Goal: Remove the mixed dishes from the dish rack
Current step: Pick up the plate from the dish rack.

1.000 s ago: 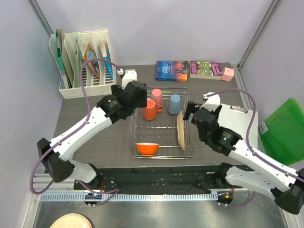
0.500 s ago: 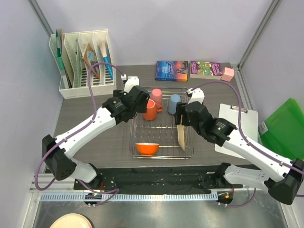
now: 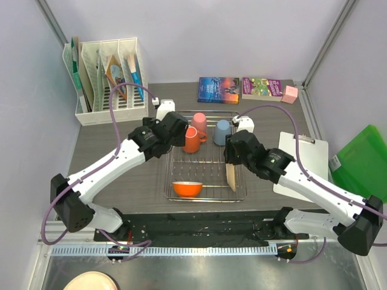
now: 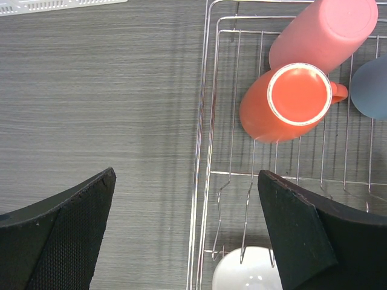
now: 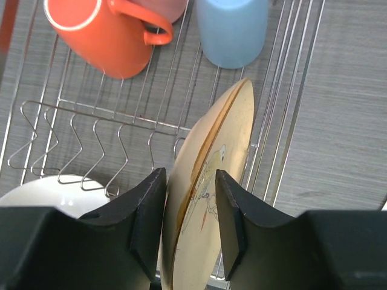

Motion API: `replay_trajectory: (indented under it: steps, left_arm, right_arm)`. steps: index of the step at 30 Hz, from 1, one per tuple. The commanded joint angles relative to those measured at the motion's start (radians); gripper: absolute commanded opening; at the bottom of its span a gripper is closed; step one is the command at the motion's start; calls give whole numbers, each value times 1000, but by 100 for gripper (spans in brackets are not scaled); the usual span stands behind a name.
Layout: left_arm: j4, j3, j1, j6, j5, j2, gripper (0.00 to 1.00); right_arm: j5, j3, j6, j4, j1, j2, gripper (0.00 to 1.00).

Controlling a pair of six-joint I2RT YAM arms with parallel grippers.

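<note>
The dish rack (image 3: 168, 175) holds an orange mug (image 3: 191, 142), a pink cup (image 3: 199, 122), a light blue cup (image 3: 222, 132), an orange bowl (image 3: 187, 189) and a cream floral plate (image 3: 230, 173) standing on edge at its right side. My right gripper (image 5: 189, 175) straddles the plate (image 5: 225, 136) at its top rim. Its left finger is close against the back; a narrow gap shows at the right finger. My left gripper (image 4: 186, 175) hangs wide open over the rack's left rim (image 4: 202, 151), holding nothing. The mug (image 4: 290, 103) lies just beyond it.
A white file organiser (image 3: 106, 78) stands at the back left. Two books (image 3: 218, 89) and a pink block (image 3: 290, 93) lie behind the rack. A white clipboard (image 3: 302, 163) and a green folder (image 3: 363, 166) lie to the right.
My right gripper has swung left over the rack and come down astride the plate, its jaws narrowing. The left gripper has shifted slightly and stayed open.
</note>
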Motion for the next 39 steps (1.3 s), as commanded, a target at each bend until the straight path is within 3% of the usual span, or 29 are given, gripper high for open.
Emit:
replay_trajectory:
  steps: [1, 7, 8, 11, 22, 39]
  left_arm:
    - [4, -9, -2, -21, 3, -15, 99]
    - [2, -21, -2, -24, 4, -20, 99]
    - [1, -21, -4, -26, 6, -20, 99]
    - [1, -27, -2, -29, 7, -20, 99]
    - [4, -24, -2, -32, 20, -18, 99]
    - [12, -27, -4, -30, 34, -10, 98]
  right_arm:
    - [-18, 6, 8, -36, 3, 17, 44]
    - [-15, 15, 4, -52, 3, 34, 39]
    - [-12, 18, 5, -52, 3, 33, 28]
    - [-2, 33, 2, -58, 3, 27, 12]
    - [3, 119, -24, -110, 3, 24, 1]
    - [-14, 176, -35, -139, 3, 33, 1]
